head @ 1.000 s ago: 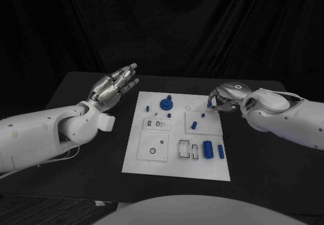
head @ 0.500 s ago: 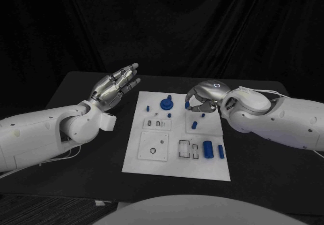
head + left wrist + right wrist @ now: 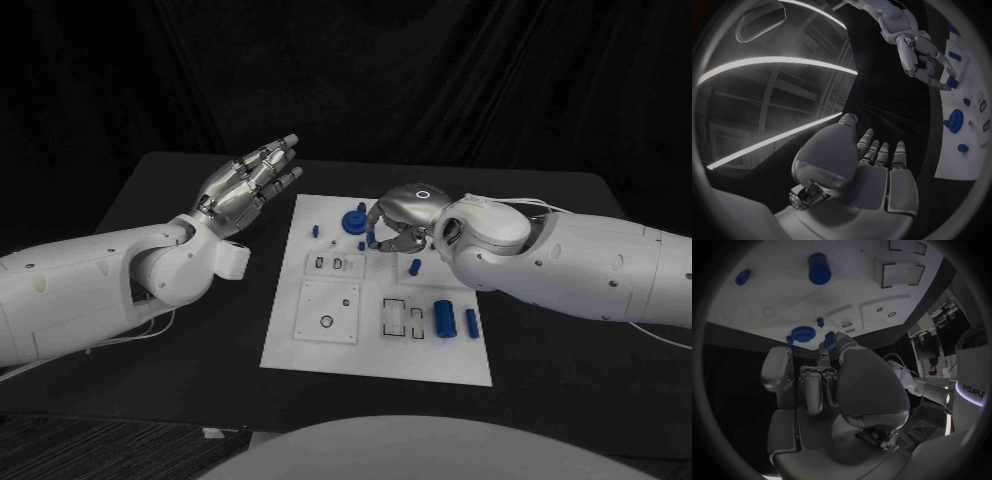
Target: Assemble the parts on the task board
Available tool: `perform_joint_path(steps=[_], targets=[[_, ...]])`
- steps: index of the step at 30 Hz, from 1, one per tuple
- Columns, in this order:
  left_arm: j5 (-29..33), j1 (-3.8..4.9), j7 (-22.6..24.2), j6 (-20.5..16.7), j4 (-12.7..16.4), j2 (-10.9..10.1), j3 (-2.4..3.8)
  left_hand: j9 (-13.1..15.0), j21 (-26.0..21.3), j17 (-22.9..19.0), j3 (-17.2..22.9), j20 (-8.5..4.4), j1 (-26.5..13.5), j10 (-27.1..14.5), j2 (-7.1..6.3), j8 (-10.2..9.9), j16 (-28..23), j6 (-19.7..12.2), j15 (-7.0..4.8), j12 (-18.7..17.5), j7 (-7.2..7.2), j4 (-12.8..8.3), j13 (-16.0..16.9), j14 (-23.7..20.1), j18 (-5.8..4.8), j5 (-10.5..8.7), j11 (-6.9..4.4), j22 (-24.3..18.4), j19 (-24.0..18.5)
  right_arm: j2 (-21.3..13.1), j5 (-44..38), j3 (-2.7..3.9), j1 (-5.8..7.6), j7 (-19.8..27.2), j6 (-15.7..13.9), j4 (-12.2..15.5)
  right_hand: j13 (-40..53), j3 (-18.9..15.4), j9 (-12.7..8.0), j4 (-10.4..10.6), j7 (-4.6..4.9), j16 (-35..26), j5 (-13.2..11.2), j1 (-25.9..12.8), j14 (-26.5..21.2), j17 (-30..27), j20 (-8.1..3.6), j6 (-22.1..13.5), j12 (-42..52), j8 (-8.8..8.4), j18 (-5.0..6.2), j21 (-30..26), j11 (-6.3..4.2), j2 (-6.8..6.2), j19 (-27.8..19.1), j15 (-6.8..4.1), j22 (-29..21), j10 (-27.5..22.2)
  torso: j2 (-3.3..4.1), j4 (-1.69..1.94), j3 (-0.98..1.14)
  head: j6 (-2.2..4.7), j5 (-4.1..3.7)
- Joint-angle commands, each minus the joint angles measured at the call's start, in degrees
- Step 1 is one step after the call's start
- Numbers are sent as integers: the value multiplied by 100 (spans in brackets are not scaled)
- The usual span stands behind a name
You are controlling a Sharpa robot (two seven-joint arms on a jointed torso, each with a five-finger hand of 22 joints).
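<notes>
Right hand (image 3: 397, 222) hangs over the far half of the task board (image 3: 378, 345), its fingers curled downward toward the board surface. In the right wrist view the fingers (image 3: 831, 347) point down just beside a small blue part (image 3: 829, 335) and close to the round blue part with a knob (image 3: 803, 333); whether a fingertip pinches the small piece or merely touches it cannot be told, so the state of this hand stays uncertain. In the left wrist view the same hand (image 3: 932, 67) shows with curled fingers above the white plate.

Left hand (image 3: 248, 182) is raised off the counter (image 3: 188, 330) to the left of the board, palm open, fingers straight and slightly apart, holding nothing. Its own wrist view shows the palm and fingers (image 3: 879, 155) extended with nothing between them.

On the board, the round blue part with a knob (image 3: 353, 219) stands near the far edge, just beside the right hand. A small blue peg (image 3: 315, 231) stands to its left. A short blue cylinder (image 3: 414, 266) lies in the middle of the board, close under the right arm. Two longer blue cylinders (image 3: 446, 320) lie side by side on the near right part, next to rectangular slots (image 3: 392, 316).
</notes>
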Motion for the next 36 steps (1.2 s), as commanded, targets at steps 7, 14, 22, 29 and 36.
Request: perform_joint_path(steps=[7,14,22,29,36], targets=[[-3,-5,77,97,16,29,6,5,-20,-5,14,46,61,-37,-12,2,-21,19,40,35,40,-19,7,19,84,33,11,2,10,203,-127,2,-113,-305,356,-65,1508,4,9,-45,53,15,-5,-26,595,1509,2,-9,14,10,38,-46,36,15,-27,-20,439,600,3,7,2,1,2],[-3,-5,64,109,12,37,6,6,-20,-5,18,47,63,-36,-12,4,-21,23,42,38,46,-22,8,19,84,35,15,2,10,300,-129,2,-147,-335,405,-110,1508,1,14,-55,69,15,-8,-39,595,1509,8,-31,14,3,41,-72,47,16,-32,-9,431,600,2,1,0,1,4],[-3,-5,55,126,6,49,6,6,-20,-5,20,48,63,-37,-12,6,-21,28,42,37,50,-23,7,19,84,35,17,2,10,394,-129,2,-175,-325,427,-172,1508,-1,21,-68,84,15,-26,-52,595,1509,18,-54,14,-2,43,-92,60,21,-35,5,426,600,-3,-9,5,1,25],[-3,-5,48,142,7,49,6,7,-20,-5,22,48,64,-37,-11,8,-21,34,43,37,55,-24,7,19,84,36,18,2,10,481,-129,2,-209,-310,446,-253,1508,-2,28,-83,90,15,-61,-58,595,1509,26,-68,14,-4,43,-103,68,26,-36,14,423,600,1,-4,3,1,27],[-3,-5,50,161,0,46,6,11,-20,-5,24,50,64,-39,-14,15,-21,57,44,37,70,-26,7,19,84,36,23,2,10,530,-129,2,-239,-277,447,-301,1508,-4,36,-104,99,15,-112,-73,595,1509,37,-104,14,-15,51,-146,77,34,-46,26,410,600,6,-2,4,1,33]])
